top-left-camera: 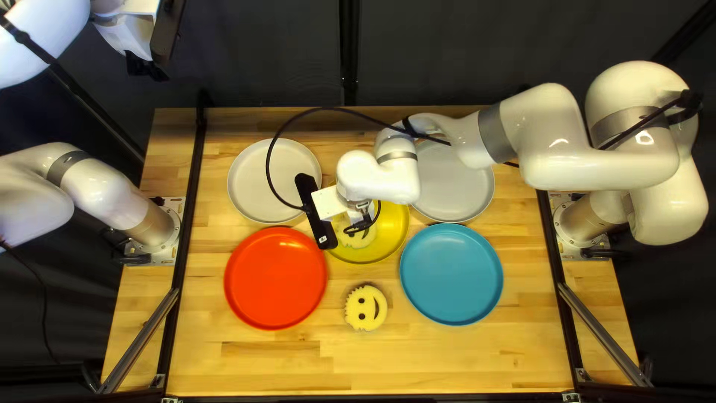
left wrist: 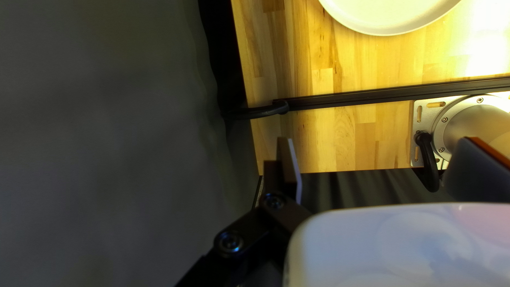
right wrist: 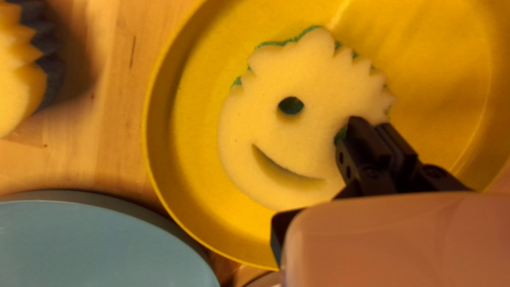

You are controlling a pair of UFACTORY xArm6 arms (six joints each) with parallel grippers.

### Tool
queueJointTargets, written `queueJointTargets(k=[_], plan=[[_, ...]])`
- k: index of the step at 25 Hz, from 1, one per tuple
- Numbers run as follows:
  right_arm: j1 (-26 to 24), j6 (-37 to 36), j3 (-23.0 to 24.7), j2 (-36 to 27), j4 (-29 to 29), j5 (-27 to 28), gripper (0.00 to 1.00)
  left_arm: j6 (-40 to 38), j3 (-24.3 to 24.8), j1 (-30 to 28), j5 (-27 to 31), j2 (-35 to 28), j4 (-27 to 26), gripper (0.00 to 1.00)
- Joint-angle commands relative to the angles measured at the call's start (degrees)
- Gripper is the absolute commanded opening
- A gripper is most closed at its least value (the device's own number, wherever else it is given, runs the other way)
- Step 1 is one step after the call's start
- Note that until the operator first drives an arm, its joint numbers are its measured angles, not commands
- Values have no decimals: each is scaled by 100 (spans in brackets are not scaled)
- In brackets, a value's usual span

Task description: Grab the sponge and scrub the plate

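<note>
Just below the middle of the top left view, here's the smiley sponge (top-left-camera: 358,240), face up in the yellow plate (top-left-camera: 395,227), and the right gripper (top-left-camera: 362,222) is right at it! Its fingers are clenched together, nothing pinched between them, tips at one of the eye holes. Up in the upper left, the left gripper (top-left-camera: 147,71) hangs released, fingers wide apart. A second smiley sponge (top-left-camera: 365,307) sits on the bench (top-left-camera: 373,366), low centre, between the red plate (top-left-camera: 276,277) and the blue plate (top-left-camera: 451,274).
</note>
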Motion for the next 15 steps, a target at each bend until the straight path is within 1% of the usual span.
queueJointTargets(k=[1,5,9,15], plan=[[-214,-212,11,24,98,-46,0,0,0,0,0,0,0,100],[-307,-289,175,-31,20,-234,0,0,0,0,0,0,0,100],[-242,-215,327,-154,-50,-320,0,0,0,0,0,0,0,100],[176,200,816,-482,-289,-586,0,0,0,0,0,0,0,100]])
